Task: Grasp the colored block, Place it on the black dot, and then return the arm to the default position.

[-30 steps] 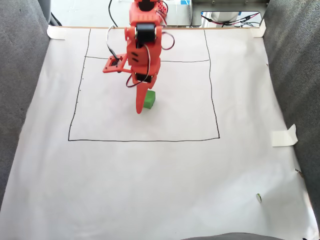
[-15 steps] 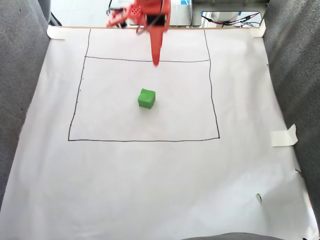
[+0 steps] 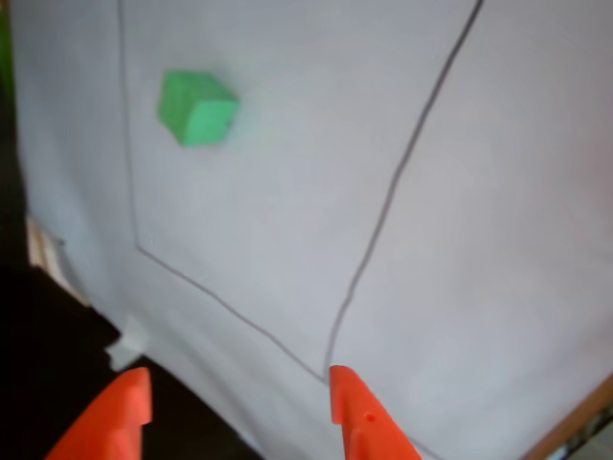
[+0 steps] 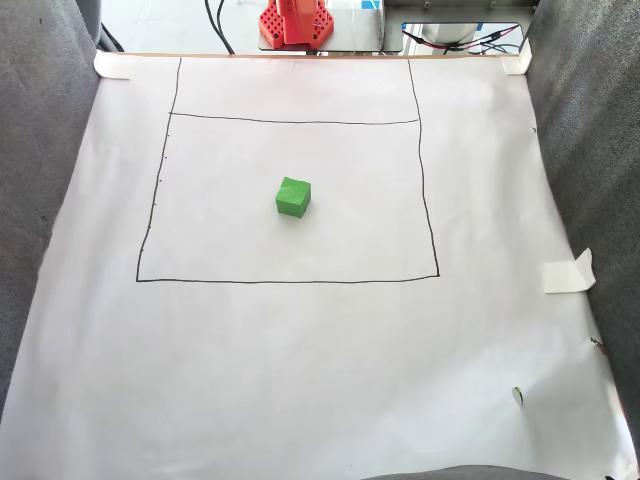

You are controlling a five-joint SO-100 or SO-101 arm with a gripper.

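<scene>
One green block sits free near the middle of the drawn square in the fixed view, upper left in the other view. The jaws are spread and empty at the bottom edge of the other view, the arm folded at top centre. Judged: the return step; finish tucking slowly. The block looks grainy, the paper smooth and matte.

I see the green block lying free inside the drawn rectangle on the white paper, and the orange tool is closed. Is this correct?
Not fully. The green block does lie free inside the drawn rectangle on the white paper, but the orange tool is open: the other view shows its two orange tips standing well apart, with nothing between them.
</scene>
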